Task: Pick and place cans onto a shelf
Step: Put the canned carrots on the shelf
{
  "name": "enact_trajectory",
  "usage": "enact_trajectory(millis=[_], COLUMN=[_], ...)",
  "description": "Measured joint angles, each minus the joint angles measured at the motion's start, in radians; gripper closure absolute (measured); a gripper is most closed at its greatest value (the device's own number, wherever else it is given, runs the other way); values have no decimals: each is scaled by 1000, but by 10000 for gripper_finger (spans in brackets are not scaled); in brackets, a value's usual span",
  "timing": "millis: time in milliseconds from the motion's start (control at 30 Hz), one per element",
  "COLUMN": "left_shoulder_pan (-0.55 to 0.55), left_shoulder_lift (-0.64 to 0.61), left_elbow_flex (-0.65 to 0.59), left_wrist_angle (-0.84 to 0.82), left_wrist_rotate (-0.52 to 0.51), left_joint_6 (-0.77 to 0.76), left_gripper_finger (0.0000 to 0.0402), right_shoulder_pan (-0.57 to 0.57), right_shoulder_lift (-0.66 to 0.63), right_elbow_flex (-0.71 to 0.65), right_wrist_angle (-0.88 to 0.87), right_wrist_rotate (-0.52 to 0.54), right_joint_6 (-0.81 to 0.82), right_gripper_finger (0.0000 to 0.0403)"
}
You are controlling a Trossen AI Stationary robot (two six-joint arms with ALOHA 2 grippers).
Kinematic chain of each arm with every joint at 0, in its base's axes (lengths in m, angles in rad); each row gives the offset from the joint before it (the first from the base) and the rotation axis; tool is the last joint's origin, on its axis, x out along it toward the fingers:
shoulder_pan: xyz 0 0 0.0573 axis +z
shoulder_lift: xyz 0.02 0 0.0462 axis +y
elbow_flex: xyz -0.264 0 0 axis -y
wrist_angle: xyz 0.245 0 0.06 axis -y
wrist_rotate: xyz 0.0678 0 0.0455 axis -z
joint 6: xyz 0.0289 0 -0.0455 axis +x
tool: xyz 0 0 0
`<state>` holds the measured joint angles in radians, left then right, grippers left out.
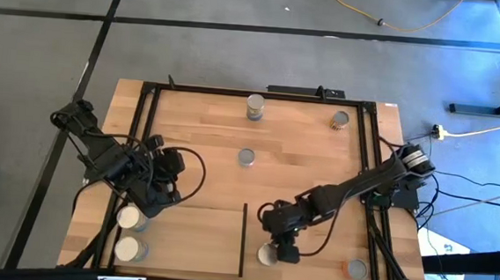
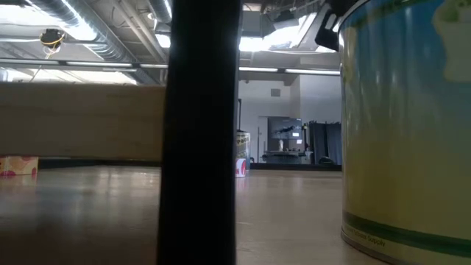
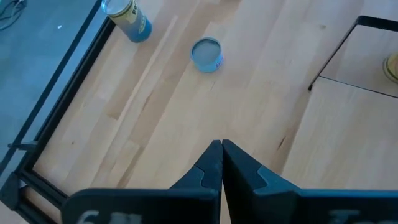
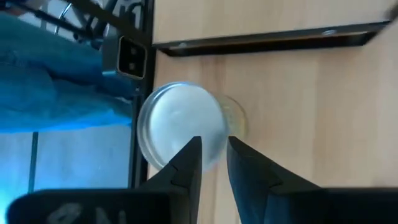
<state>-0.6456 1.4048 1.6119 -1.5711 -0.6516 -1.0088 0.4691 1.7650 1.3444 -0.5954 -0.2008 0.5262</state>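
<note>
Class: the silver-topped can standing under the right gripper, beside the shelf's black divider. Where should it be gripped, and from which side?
Grip the can across its round side wall, coming straight down. It stands upright, and the right gripper hangs over its lid.

In the low view, a black post (image 2: 200, 132) hides the table's middle.

The left gripper (image 3: 222, 163) is hovering over the table (image 3: 155, 118), fingers pressed together. Two cans, a tall can (image 3: 127, 17) and a short can (image 3: 206, 55), are standing beyond it.
</note>
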Motion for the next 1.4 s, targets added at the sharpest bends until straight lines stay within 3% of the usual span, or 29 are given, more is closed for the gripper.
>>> enact_trajectory(millis=[800,1400], left_shoulder_pan=[0,0], left_shoulder_lift=[0,0], left_elbow_flex=[0,0], left_wrist_angle=[1,1], left_wrist_rotate=[14,14], left_joint_6=[-63,-63], left_gripper_finger=[401,401], right_shoulder_pan=[20,19], right_shoulder_lift=[35,58], right_elbow_flex=[16,14], right_wrist_angle=[-51,-11], right_wrist_rotate=[49,18], right_joint_6=[-88,-31], right_gripper_finger=[325,324])
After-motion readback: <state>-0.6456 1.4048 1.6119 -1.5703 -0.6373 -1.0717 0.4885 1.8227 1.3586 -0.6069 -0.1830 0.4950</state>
